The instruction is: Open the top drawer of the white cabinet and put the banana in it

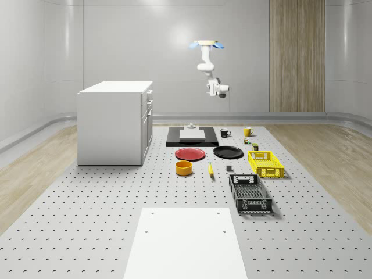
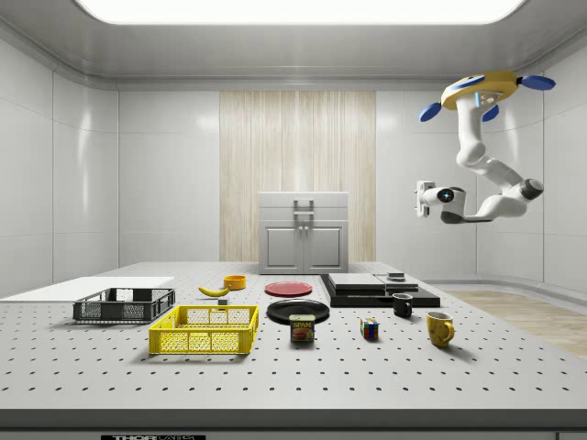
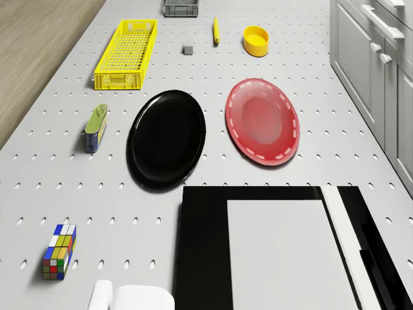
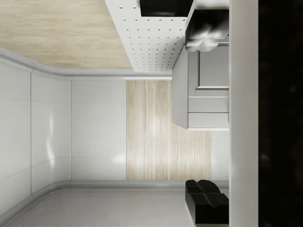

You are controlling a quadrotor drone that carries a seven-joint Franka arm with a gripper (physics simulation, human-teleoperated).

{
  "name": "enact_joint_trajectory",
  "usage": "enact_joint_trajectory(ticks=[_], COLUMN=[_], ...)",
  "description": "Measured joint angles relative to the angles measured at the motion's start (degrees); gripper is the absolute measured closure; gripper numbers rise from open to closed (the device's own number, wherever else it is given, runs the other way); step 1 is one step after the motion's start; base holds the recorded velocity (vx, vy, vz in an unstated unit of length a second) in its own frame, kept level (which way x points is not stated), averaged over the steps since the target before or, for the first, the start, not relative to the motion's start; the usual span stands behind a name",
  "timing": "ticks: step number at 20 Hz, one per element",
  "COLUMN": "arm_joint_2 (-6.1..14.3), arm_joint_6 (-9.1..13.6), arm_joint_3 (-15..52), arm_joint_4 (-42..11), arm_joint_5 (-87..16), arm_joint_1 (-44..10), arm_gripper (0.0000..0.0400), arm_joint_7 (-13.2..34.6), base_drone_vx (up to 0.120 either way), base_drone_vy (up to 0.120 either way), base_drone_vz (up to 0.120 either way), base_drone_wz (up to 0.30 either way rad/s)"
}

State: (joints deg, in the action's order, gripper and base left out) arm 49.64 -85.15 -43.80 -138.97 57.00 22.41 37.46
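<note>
High above the far end of the perforated table (image 1: 87, 232), the drone (image 1: 208, 43) hovers with its arm bent down and the gripper (image 2: 424, 199) hanging in the air over the black slab (image 1: 192, 137), well apart from everything on the table. In the side view the gripper points toward the white cabinet (image 1: 113, 122); whether its fingers are spread or pressed together I cannot tell.

The cabinet stands at the whole-scene view's left, its drawers closed. The banana (image 1: 210, 170) lies flat on the table, between the orange bowl (image 1: 183, 168) and a small grey cube (image 1: 229, 168), well apart from the cabinet. Between banana and slab lie the red plate (image 1: 190, 154) and black plate (image 1: 228, 152), side by side. At the whole-scene view's right sit the yellow crate (image 1: 265, 163) and dark crate (image 1: 250, 193). Near the slab stand a black mug (image 1: 224, 133), a yellow mug (image 1: 247, 131), a tin can (image 2: 301, 328) and a colour cube (image 2: 369, 329).
</note>
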Motion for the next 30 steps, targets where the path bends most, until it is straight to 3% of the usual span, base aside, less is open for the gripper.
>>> enact_joint_trajectory(ticks=[15, 21, 26, 30], arm_joint_2=[3.91, 5.37, 6.53, 7.42], arm_joint_6=[-4.03, -5.47, -6.59, -7.44], arm_joint_3=[-2.24, -2.93, -3.44, -3.8], arm_joint_4=[-0.56, -0.75, -0.9, -1.01], arm_joint_5=[-2.71, -3.77, -4.64, -5.31], arm_joint_1=[4.79, 6.43, 7.69, 8.62], arm_gripper=[0.0, 0.0, 0.0, 0.0], arm_joint_7=[2.25, 3.13, 3.84, 4.4], base_drone_vx=[0.011, 0.12, 0.12, 0.12], base_drone_vy=[-0.12, -0.113, 0.0, 0.0], base_drone_vz=[0.043, 0.0, 0.008, 0.12], base_drone_wz=[0.0, 0.0, 0.0, 0.0])
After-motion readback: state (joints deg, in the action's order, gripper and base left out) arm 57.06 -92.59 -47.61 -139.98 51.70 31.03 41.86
